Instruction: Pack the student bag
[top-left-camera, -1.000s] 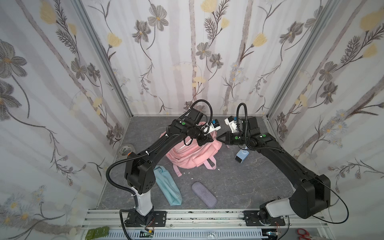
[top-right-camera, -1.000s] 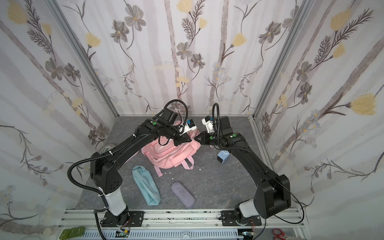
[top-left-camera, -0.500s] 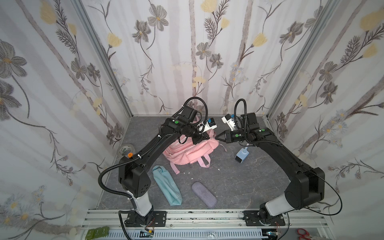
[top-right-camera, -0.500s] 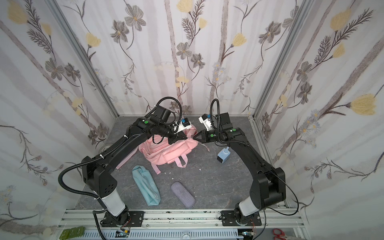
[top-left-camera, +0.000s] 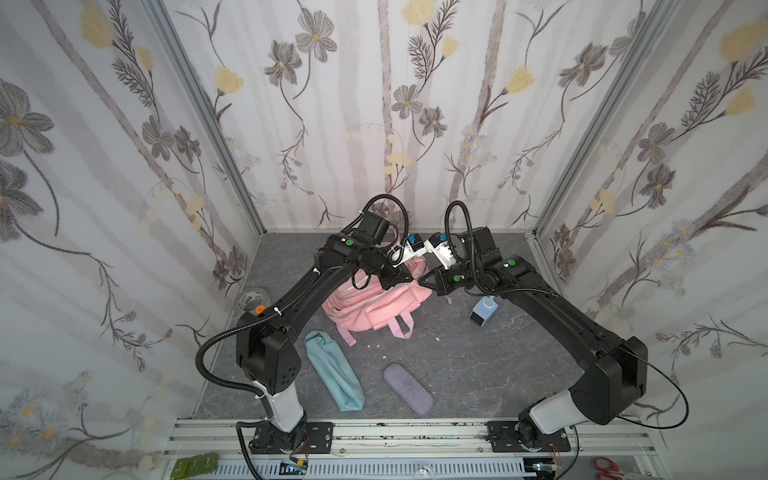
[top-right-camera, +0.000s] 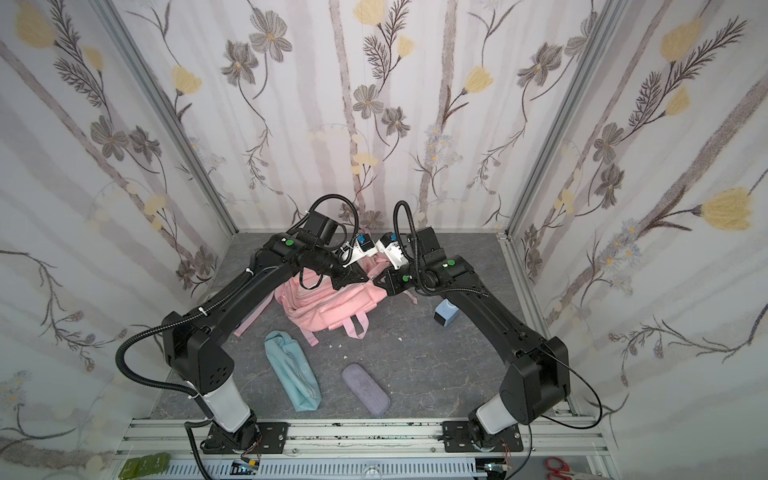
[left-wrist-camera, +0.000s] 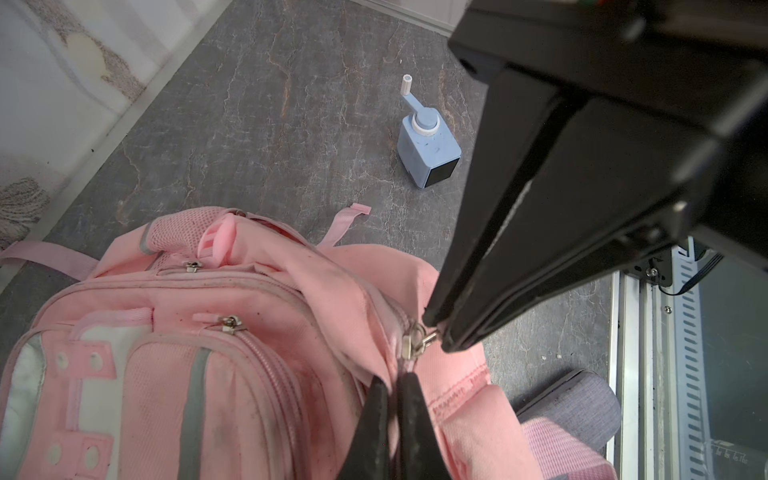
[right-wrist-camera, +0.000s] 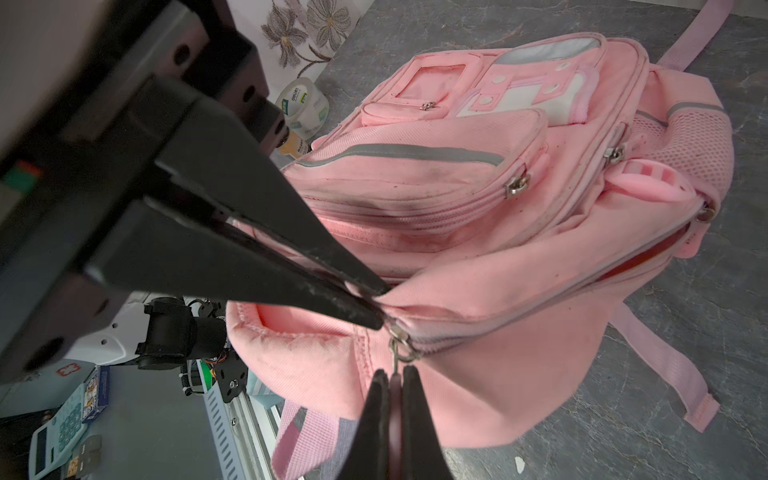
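Observation:
The student bag is a pink backpack that lies near the back of the grey floor, front pockets up. My left gripper is shut on the bag's fabric edge right beside the main zip. My right gripper is shut on the tab of the zipper pull. The two grippers meet tip to tip at the bag's top corner, which is lifted off the floor. Along the main zip a dark red gap shows.
A blue pencil sharpener stands right of the bag. A light-teal pouch and a purple case lie in front of it. A tape roll sits by the left wall. Flowered walls close in three sides.
Both grippers have shifted a little to the left together, drawing the bag's top corner with them. Both stay shut.

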